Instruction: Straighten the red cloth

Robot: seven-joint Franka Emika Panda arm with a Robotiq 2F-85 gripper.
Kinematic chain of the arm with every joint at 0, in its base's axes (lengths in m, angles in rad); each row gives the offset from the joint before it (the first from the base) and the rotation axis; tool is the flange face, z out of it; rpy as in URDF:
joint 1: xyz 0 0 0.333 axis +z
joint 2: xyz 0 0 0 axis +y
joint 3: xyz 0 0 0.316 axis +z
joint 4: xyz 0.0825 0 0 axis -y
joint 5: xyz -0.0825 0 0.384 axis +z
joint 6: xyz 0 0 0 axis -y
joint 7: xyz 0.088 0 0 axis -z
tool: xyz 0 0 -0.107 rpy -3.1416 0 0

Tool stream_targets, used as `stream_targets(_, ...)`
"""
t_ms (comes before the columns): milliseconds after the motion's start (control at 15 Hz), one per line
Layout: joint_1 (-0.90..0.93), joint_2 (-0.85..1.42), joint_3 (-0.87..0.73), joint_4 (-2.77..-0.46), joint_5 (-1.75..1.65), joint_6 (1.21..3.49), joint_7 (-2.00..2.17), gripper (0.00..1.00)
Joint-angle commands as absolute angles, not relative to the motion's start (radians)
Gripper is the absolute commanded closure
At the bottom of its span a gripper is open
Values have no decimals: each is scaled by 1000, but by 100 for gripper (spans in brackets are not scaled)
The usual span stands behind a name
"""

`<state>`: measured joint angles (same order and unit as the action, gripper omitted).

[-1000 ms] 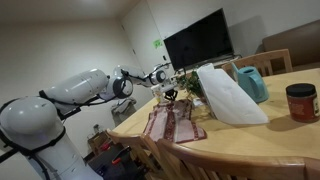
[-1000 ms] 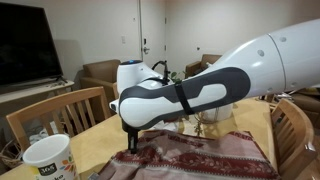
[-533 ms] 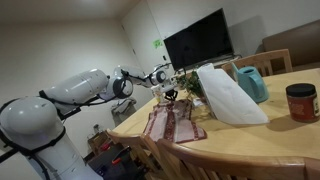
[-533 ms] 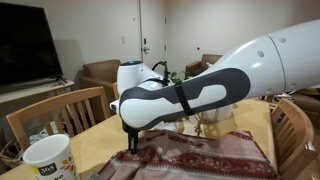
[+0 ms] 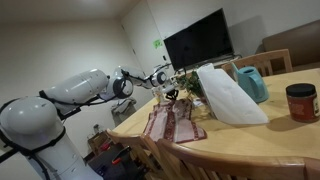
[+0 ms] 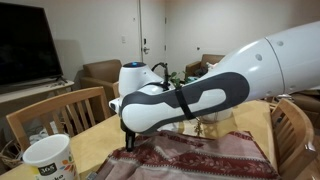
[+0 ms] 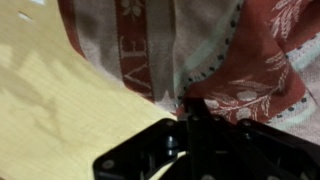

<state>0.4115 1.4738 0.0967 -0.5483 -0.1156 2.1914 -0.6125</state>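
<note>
Wrist view: red cloth (image 7: 262, 52), looks soft, light, wrinkled, bunches easily. Gripper (image 7: 190, 106) fingers fully closed, prob. pinching cloth fold. Best hold: corner/hem edge.

Arm (image 6: 190, 100) spanning the frame, its pincer (image 6: 127, 142) lowered and closed on the wrinkled red cloth (image 6: 205, 157) at the edge nearest the white mug (image 6: 47, 161). Both lie on the tabletop (image 6: 95, 150). Wooden chair (image 6: 60, 108) and television (image 6: 25, 45) stand behind.
</note>
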Motion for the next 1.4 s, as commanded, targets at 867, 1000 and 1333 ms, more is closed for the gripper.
stream_targets(867, 404, 1479, 85, -561, -162, 2383, -627, 99)
stream_targets(1000, 404, 1479, 85, -561, -162, 2384, -627, 99)
stream_targets(1333, 407, 1479, 77, -557, -167, 2384, -615, 100)
